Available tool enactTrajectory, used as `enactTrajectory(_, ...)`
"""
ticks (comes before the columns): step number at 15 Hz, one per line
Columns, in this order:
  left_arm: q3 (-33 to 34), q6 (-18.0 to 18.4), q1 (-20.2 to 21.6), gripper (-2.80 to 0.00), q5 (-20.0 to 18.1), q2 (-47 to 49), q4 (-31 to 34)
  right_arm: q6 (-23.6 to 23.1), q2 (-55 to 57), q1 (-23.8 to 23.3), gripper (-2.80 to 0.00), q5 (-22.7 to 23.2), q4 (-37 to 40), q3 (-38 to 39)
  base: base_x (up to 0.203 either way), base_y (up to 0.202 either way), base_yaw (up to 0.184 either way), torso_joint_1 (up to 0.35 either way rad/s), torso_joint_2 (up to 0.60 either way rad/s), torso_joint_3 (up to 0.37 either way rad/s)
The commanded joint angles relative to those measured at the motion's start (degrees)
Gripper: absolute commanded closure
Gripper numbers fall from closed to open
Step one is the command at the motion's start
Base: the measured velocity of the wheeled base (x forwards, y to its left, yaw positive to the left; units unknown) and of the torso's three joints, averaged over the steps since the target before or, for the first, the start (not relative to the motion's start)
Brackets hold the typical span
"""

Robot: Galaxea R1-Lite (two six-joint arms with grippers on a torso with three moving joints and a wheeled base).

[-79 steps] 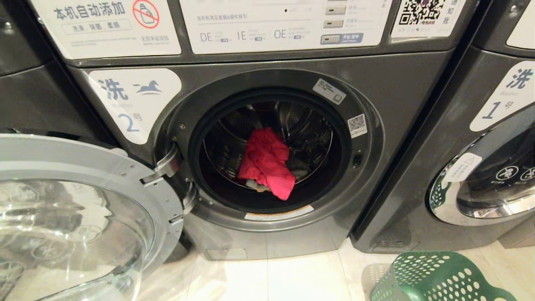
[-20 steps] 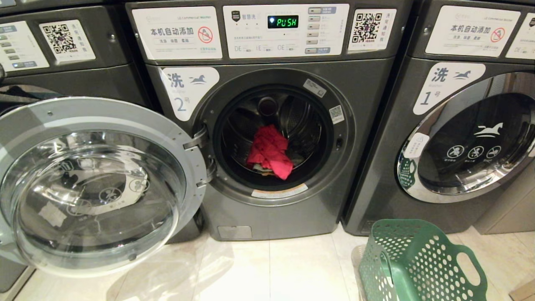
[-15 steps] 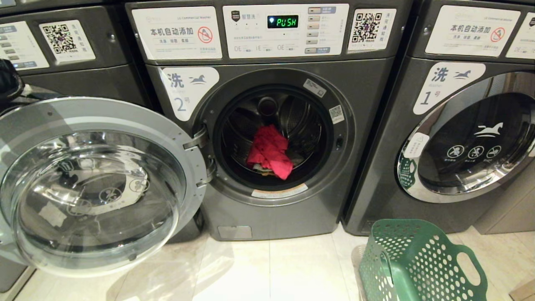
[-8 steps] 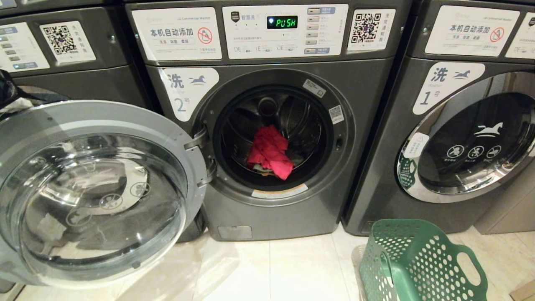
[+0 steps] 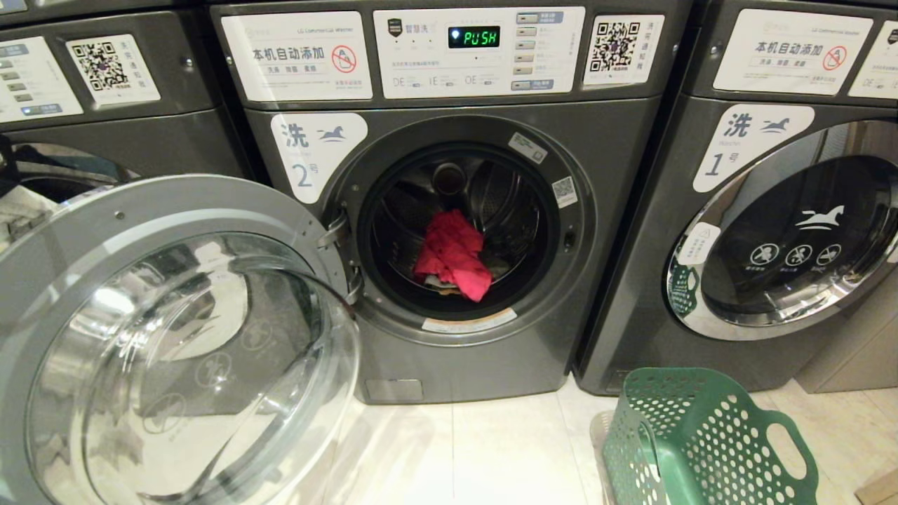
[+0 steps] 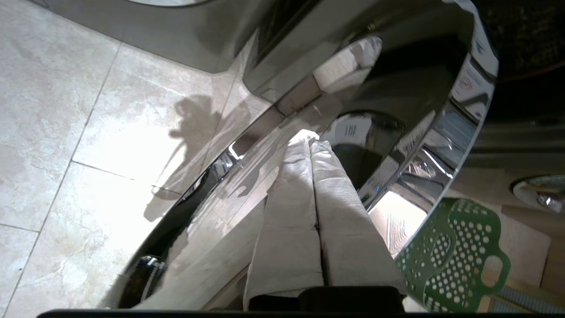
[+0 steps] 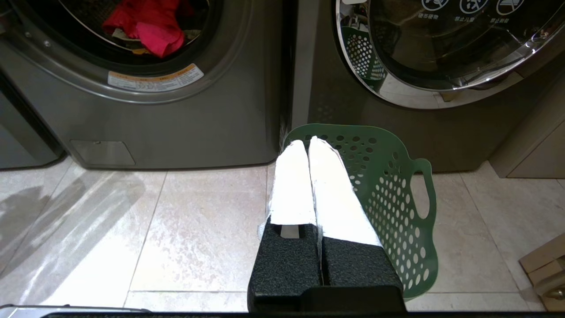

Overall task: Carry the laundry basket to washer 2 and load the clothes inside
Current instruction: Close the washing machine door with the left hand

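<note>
While door (image 5: pixel 175 337) hangs open, washer 2 (image 5: pixel 449 231) holds red garment (image 5: pixel 452 254).

My head camera is looking forward and down at washer 2 (image 5: pixel 449 231) from a few steps back. My left wrist camera is sitting close behind my pressed-together fingers (image 6: pixel 304 194), facing the door's chrome rim (image 6: pixel 446 145). My right wrist camera is facing the floor, sharing the laundry basket (image 7: pixel 388 185) beyond my fingertips.
</note>
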Motion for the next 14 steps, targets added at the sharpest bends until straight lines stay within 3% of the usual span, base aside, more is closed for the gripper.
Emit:
enactTrajectory(1,0.2,-0.1,-1.8,0.00,-0.1,-3.3,0.9,0.0,0.1,0.0,0.00,0.0,0.0,0.0,0.000,0.000,0.000,0.000,0.00,0.000)
enactTrajectory(4,0.1,-1.2,-7.0,0.00,-1.5,-6.2,5.4,0.0,0.1,0.0,0.00,0.0,0.0,0.0,0.000,0.000,0.000,0.000,0.00,0.000)
enactTrajectory(9,0.3,-11.0,-20.2,0.00,-2.4,-7.5,7.1,0.4,0.1,0.0,0.00,-0.1,0.0,0.0,0.000,0.000,0.000,0.000,0.00,0.000)
enactTrajectory(14,4.9,-16.7,-34.2,0.00,3.3,-6.1,4.2,0.3,0.1,0.0,0.00,-0.1,0.1,0.0,0.000,0.000,0.000,0.000,0.00,0.000)
